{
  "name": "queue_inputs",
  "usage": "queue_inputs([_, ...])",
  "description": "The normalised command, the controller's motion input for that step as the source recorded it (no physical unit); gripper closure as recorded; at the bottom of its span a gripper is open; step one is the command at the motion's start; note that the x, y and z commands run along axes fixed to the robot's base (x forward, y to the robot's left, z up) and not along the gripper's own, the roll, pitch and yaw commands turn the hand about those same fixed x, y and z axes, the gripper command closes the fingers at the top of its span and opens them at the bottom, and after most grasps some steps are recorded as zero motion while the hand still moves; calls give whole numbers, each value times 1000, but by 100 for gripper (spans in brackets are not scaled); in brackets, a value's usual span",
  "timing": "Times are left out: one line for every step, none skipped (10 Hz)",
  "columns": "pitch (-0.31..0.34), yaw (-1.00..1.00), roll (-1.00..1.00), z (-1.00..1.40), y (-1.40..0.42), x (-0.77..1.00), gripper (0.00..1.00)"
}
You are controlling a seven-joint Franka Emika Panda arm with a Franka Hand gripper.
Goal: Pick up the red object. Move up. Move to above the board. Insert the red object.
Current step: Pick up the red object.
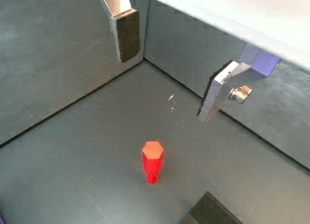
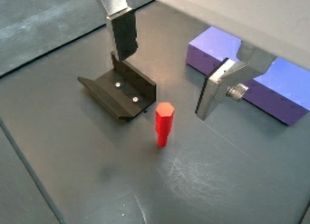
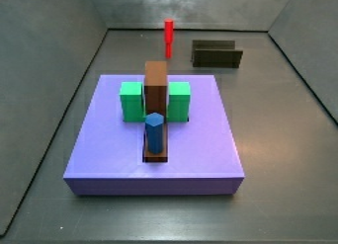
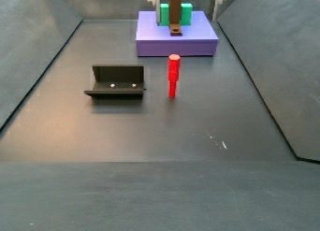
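Note:
The red object (image 2: 162, 123) is a thin red stick standing upright on the dark floor, beside the fixture (image 2: 119, 90). It also shows in a wrist view (image 1: 151, 162) and in both side views (image 3: 169, 36) (image 4: 174, 74). The board (image 3: 156, 139) (image 4: 177, 36) is a large purple-blue slab. My gripper (image 2: 169, 64) (image 1: 169, 66) hangs open and empty well above the floor, and the red object stands apart from its fingers (image 2: 125, 33). Nothing is between the fingers.
On the board stand two green blocks (image 3: 132, 100), a tall brown block (image 3: 156, 85) and a blue hexagonal peg (image 3: 154, 132). The fixture (image 4: 116, 82) (image 3: 216, 54) stands on the floor beside the red object. Grey walls (image 1: 230, 46) enclose the floor.

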Motion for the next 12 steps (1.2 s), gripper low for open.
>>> queue_inputs([0, 0, 0, -26, -97, 0, 0])
queue_inputs([0, 0, 0, 0, -60, 0, 0])
queue_inputs([-10, 0, 0, -106, -114, 57, 0])
queue_inputs([-91, -86, -97, -303, -49, 169, 0])
queue_inputs([-107, -106, -131, -289, 0, 143, 0])
queue_inputs([-59, -46, -99, -211, 0, 11, 0])
queue_inputs([-34, 0, -46, -146, 0, 0, 0])
queue_inputs([-26, 0, -51, -169, 0, 0, 0])
queue_inputs([-49, -9, -81, -226, 0, 123, 0])
queue_inputs([-69, -29, -99, -254, 0, 154, 0])
queue_inputs([-47, -6, -86, -231, 0, 200, 0])
queue_inputs([-41, -11, -67, -220, 0, 86, 0])
